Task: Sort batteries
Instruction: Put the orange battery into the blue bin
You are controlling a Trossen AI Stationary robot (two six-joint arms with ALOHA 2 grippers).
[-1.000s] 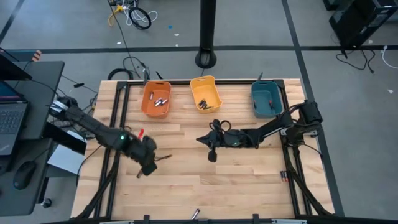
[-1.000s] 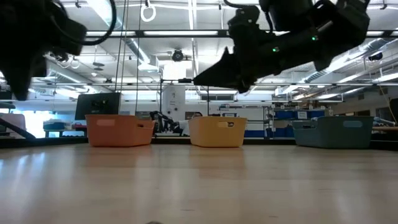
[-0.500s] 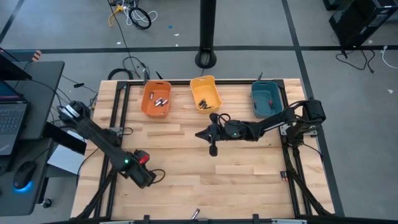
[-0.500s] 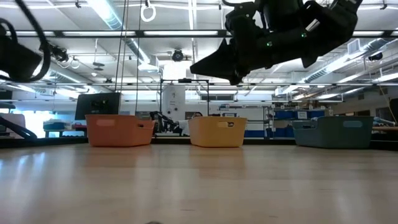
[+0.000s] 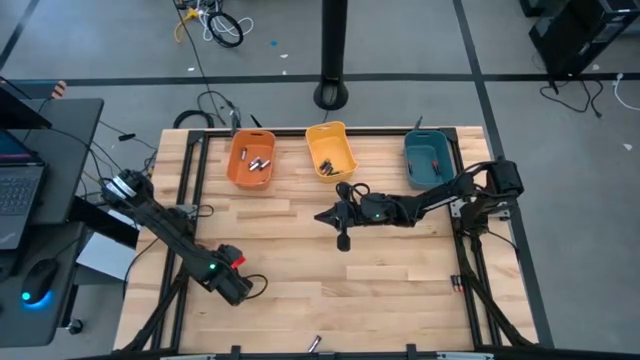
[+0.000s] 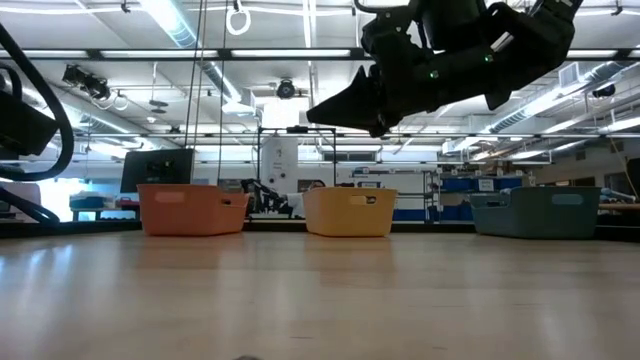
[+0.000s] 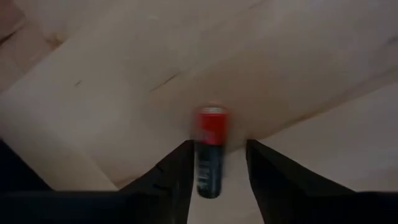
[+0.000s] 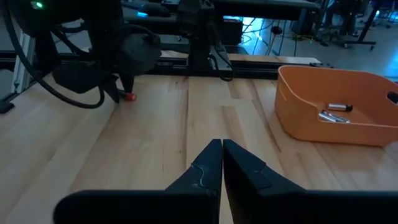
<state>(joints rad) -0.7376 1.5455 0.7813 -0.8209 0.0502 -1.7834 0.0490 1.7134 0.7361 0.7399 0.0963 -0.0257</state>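
Note:
A small battery [image 7: 210, 155] with a red end and a dark body lies on its side on the wood table. It also shows in the right wrist view [image 8: 129, 96]. My left gripper [image 7: 217, 171] is open low over the table near the front left [image 5: 238, 288], one finger on each side of this battery. My right gripper [image 5: 320, 217] is shut and empty, up in the air over the table's middle, in front of the yellow bin [image 5: 330, 150]. More batteries lie in the orange bin [image 5: 250, 160] and the yellow bin.
A teal bin [image 5: 430, 160] stands at the back right beside the yellow one. A loose battery [image 5: 314, 343] lies at the table's near edge. Others [image 5: 457, 283] lie by the right frame rail. Bare wood lies between the arms.
My left gripper has swung toward the table's near edge and come down low over the red-ended battery. My right gripper has shifted a little toward the far edge and up, staying shut.

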